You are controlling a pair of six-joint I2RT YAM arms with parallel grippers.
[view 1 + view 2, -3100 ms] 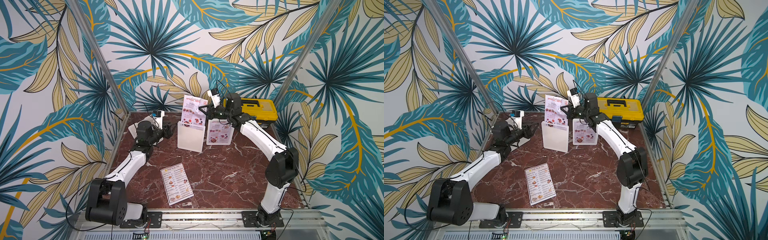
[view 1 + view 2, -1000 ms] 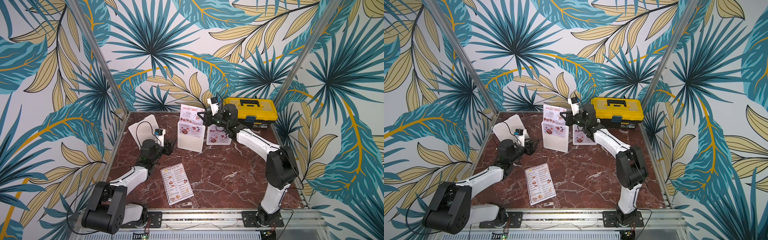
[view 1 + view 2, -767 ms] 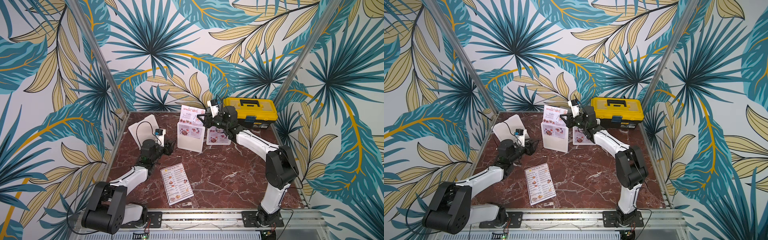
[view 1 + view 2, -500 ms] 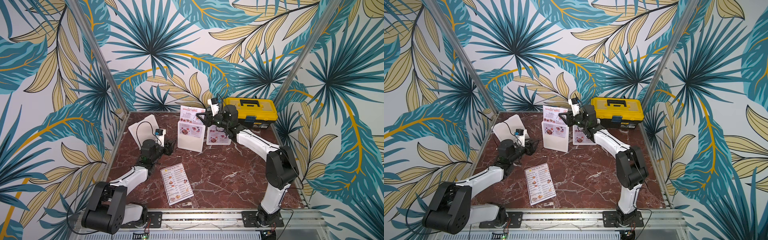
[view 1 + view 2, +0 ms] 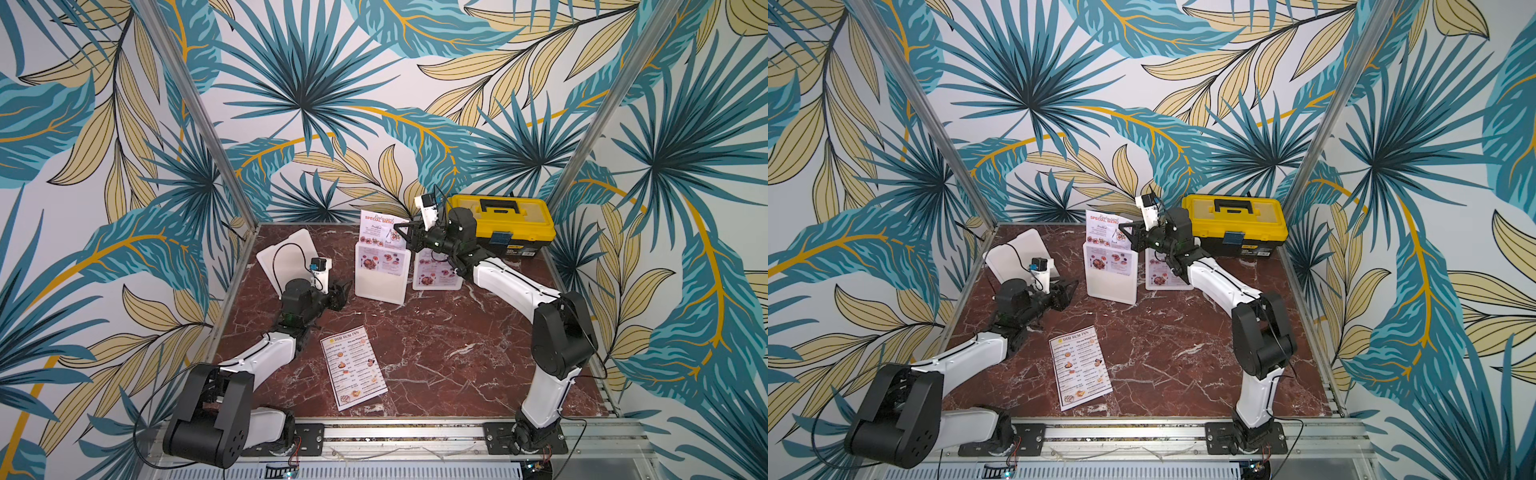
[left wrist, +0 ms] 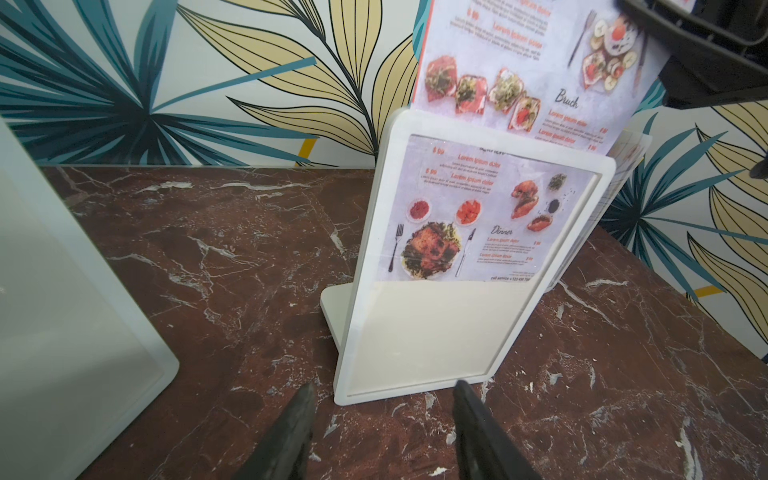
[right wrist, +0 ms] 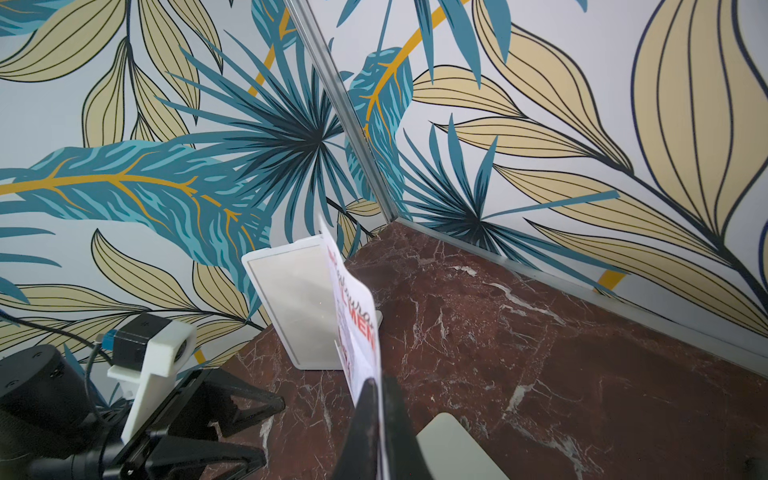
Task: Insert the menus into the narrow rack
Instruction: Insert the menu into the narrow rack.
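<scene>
Red-titled menu (image 5: 379, 227) sat half down in white rack (image 5: 379, 286), top edge pinched by right gripper (image 5: 401, 235). Left gripper (image 6: 382, 392) was spread, just short of rack's foot. Dim sum menu (image 5: 353, 368) lay flat on table (image 5: 457, 353) behind it.

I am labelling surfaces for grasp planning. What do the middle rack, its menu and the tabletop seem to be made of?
Rack: matte white plastic, apparently, with a clear front pane; the print shows through. Menu: thin printed paper; its top curls. Tabletop: red-brown stone look with white veins, marble or perhaps a laminate.
</scene>
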